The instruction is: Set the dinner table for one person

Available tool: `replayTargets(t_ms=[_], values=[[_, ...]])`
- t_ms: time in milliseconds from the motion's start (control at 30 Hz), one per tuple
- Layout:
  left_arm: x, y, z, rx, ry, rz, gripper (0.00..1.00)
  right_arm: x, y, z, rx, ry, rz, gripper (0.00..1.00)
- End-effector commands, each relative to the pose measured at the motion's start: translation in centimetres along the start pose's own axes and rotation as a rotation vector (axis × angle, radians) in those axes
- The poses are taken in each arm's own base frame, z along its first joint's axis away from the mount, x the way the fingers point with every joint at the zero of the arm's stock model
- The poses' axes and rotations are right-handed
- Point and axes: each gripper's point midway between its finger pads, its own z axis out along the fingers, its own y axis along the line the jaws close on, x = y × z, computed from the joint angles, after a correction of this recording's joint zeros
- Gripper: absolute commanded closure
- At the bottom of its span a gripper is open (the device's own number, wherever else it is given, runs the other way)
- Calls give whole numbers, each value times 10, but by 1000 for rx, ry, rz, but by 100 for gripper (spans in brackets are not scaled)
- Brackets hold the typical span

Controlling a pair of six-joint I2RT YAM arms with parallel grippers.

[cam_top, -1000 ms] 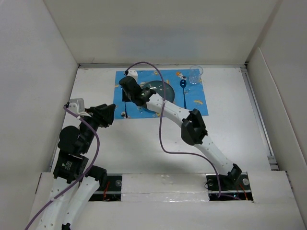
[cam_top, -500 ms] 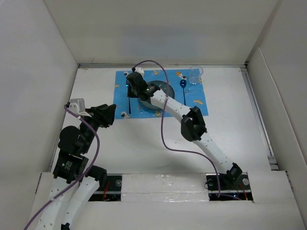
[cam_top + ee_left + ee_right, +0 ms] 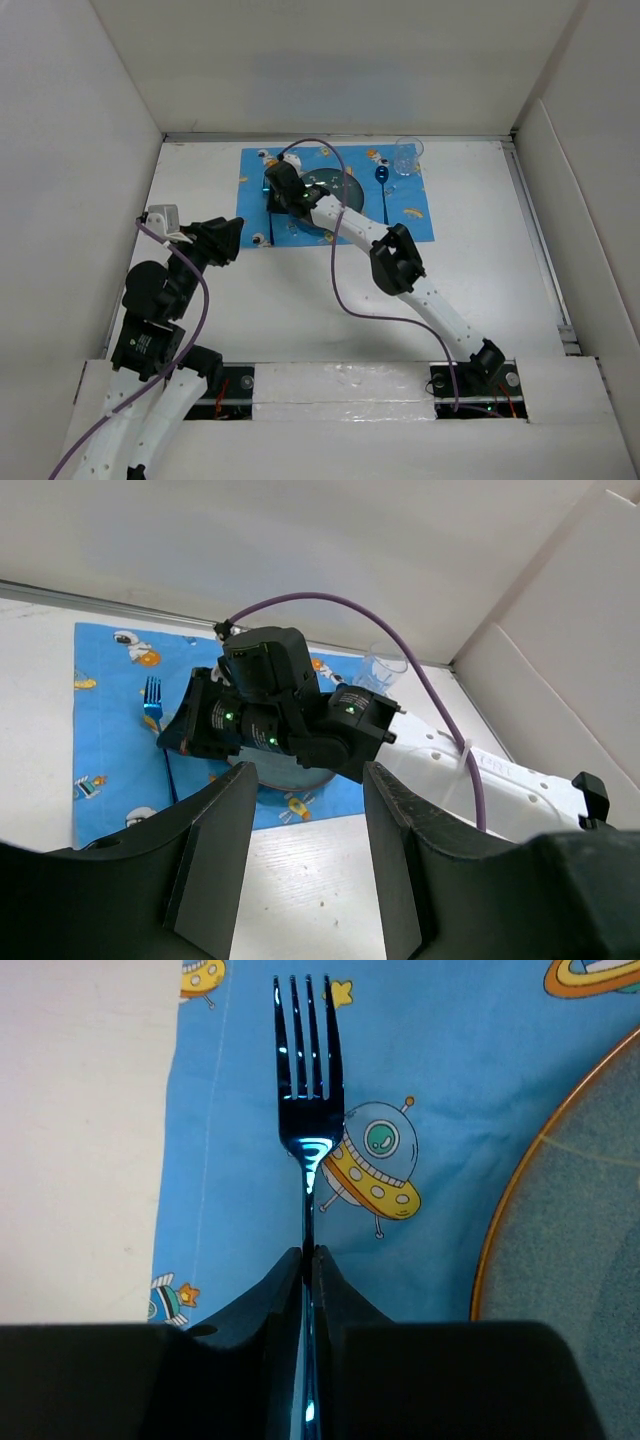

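The large matte white dinner table point(image 3: 480, 270) carries a bright blue rectangular placemat with cartoon space prints point(image 3: 412, 218) at its far middle, and on that mat sits a round blue-grey plate with an orange rim point(image 3: 347, 192). Left of the plate, the right gripper point(image 3: 276, 186) has its jaws drawn narrow, pinched on the handle of a shiny blue metal fork point(image 3: 307, 1140). The tines point away from the gripper, parallel to the plate's left rim, low over the mat; whether the fork touches the mat cannot be told. Right of the plate lies a blue metal spoon point(image 3: 383, 180), and beyond it, further right and back, stands a clear drinking glass point(image 3: 407, 155).

A second ago the right wrist sat nearer the mat's left edge; it has since edged closer to the plate, and the arm's elbow has pulled in to the left. Spoon and glass have not shifted. The left gripper point(image 3: 226, 240) hangs well to the near left of the plate where it was before, jaws partly open and empty
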Motion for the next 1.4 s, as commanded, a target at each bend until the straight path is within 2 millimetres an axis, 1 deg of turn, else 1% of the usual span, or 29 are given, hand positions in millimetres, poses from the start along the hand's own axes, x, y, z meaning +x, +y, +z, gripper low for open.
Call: replayTargets(t_ms=[0,67,100,133,200,267,300,367,400,433,467,500,533,600,633,733,800,833,900,933,967,1033,1067,1167,1200,1233,1267,1300,1367], values=[[-16,-12,0,44,-39,9,56,-40,24,-14,-77,-98,38,83],[-16,-12,2,40,-36,9,56,-48,18,-15,-69,-114,49,84],[-15,-11,2,38,-33,9,56,-48,19,-15,-73,-113,53,93],[-15,-12,1,44,-32,9,56,-49,21,-15,-79,-116,58,96],[-15,-12,1,42,-34,9,56,-54,16,-13,-70,-124,65,100],[-13,-10,3,34,-25,9,56,-51,16,-11,-73,-117,73,100],[-12,-10,3,37,-23,9,56,-54,10,-9,-67,-118,81,100],[-14,-11,2,41,-32,9,56,-54,9,-9,-66,-117,81,100],[-13,-11,2,38,-30,9,56,-53,9,-9,-68,-113,82,100],[-12,-10,3,38,-25,11,56,-54,11,-9,-76,-120,84,95],[-13,-11,3,38,-26,11,56,-53,11,-10,-79,-114,83,90],[-13,-11,2,40,-27,9,56,-53,11,-10,-79,-114,77,80],[-14,-11,1,42,-31,9,56,-47,15,-11,-83,-106,65,76],[-14,-11,2,40,-30,11,56,-43,12,-8,-77,-99,54,71],[-13,-11,2,41,-28,11,56,-36,17,-8,-83,-90,47,70],[-14,-12,1,44,-34,11,56,-26,12,-2,-76,-67,40,71],[-13,-11,1,42,-30,11,56,-17,13,0,-71,-56,29,72],[-13,-11,1,42,-30,11,56,-13,17,-3,-75,-55,21,72],[-13,-9,2,32,-31,9,56,-26,24,-8,-102,-103,20,72],[-13,-9,2,30,-30,10,56,-34,28,-14,-113,-122,17,70],[-13,-8,2,29,-31,10,55,-46,39,-31,-127,-150,12,68],[-13,-9,2,32,-31,10,52,-74,50,-53,-150,-215,-7,60],[-12,-9,2,33,-30,9,50,-101,59,-79,-160,-270,-7,53],[-12,-10,2,36,-29,8,40,-145,72,-128,-183,-376,-24,40],[-13,-9,2,32,-31,6,38,-169,77,-164,-205,-437,-25,31],[-13,-10,2,33,-29,4,32,-179,78,-180,-205,-463,-22,26],[-12,-8,3,28,-26,4,31,-189,75,-197,-194,-492,-20,18],[-11,-9,3,30,-23,3,29,-202,74,-226,-195,-522,-31,14],[-11,-10,3,37,-27,5,26,-205,71,-254,-175,-556,-40,6]])
